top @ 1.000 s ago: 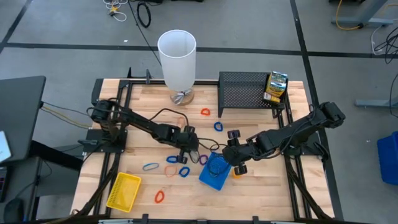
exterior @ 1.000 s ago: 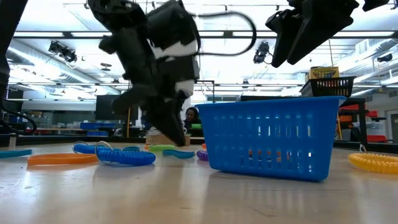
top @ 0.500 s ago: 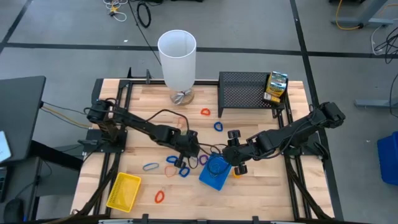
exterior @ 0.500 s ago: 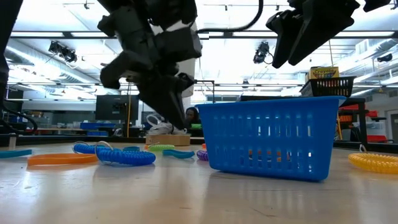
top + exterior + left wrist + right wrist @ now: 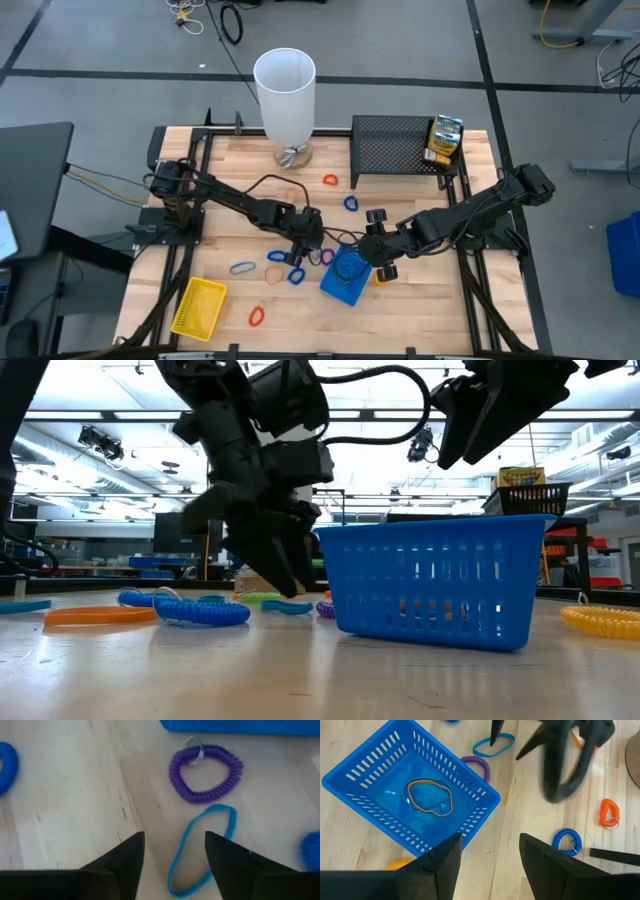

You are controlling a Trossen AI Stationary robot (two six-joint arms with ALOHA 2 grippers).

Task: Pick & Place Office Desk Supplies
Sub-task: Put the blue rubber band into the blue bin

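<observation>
One orange band [image 5: 429, 796] lies in the blue tray [image 5: 367, 765] — many loops remain on the tabletop [image 5: 420, 310]; left claw [image 5: 174, 851] and right claw [image 5: 489, 851] open, empty.

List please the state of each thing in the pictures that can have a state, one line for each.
Left pincer: open, empty, low over the thin blue band.
Right pincer: open, empty, above the blue basket.
Thin blue band: flat on the table, not gripped.
Purple coil loop: flat on the table, beside the basket.
Blue basket: upright, holding one orange band.
Yellow tray: upright.
White cylinder: upright, open at the top.
</observation>
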